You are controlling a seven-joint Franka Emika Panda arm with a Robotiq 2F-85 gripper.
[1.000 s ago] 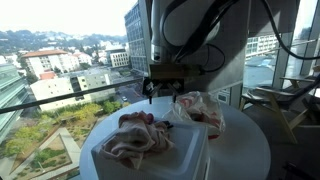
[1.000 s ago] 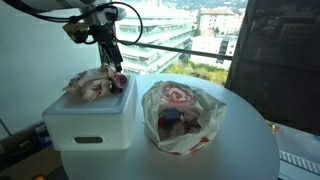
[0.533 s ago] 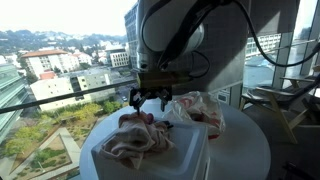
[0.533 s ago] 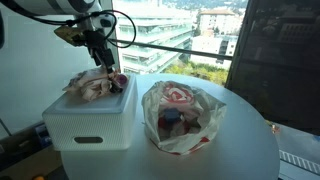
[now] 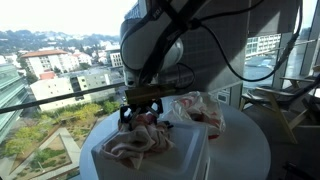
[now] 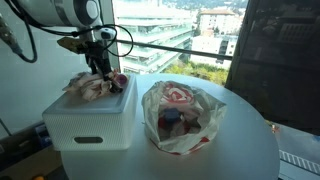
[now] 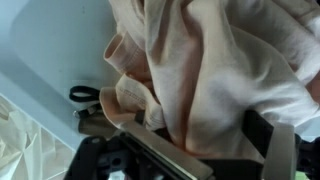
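One crumpled pink cloth (image 5: 135, 140), heaped on the white bin (image 6: 90, 128) at the edge of the round bench (image 6: 245, 140), lying right under the hand (image 5: 140, 114), spread wide open, gripping nothing, fingers down at the heap's window-side end, plastic bag (image 6: 178, 115) just beside.

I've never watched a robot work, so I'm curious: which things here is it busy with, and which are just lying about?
Busy with:
- claw, open, right above the cloth
- cloth, pink, crumpled
- bin, white, under the cloth

Lying about:
- bag, clear, with a few things inside, beside the bin
- table, round, white, under both
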